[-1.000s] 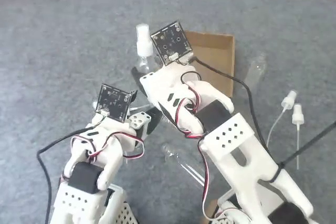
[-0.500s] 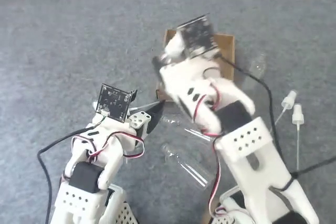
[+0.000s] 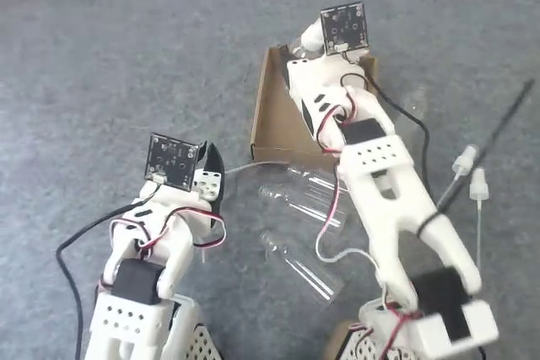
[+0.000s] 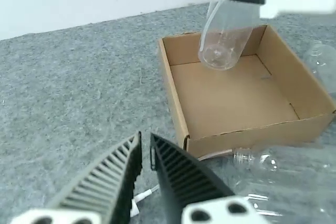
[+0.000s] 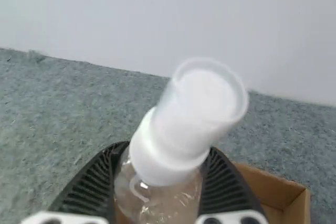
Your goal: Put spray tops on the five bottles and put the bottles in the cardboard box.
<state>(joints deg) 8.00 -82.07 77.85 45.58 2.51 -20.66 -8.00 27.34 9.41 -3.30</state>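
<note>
The right gripper's [image 5: 166, 167] black ribbed fingers [image 5: 103, 178] are clamped on the shoulder of a clear plastic bottle [image 5: 157, 203], one on each side. Its white spray top [image 5: 195, 109] rises above them. The bottle's long axis runs near upright, leaning a little — top up, round base down. The left wrist view adds what the right wrist view hides. Below those fingers the base hangs over the far part of the shallow brown cardboard box [image 4: 231, 100], inside its walls. Whether it touches the floor of the box cannot be told. In the high view the white top pokes out beside the gripper, over the box's far edge.

The left gripper [image 4: 146, 142] holds nothing; its fingers stand almost together, with a thin slit between them. Just beyond their tips lies the grey table surface [image 4: 79, 77], then the box's near corner. Off to one side of the tips, near the box's front wall, uncapped clear bottles [image 3: 295, 196] lie on their sides — one more [image 3: 299, 267] lies nearer the arm bases. Two loose white spray tops [image 3: 478, 183] with long dip tubes lie well apart from both grippers, past the box; another lies by the left gripper's fingers.
</note>
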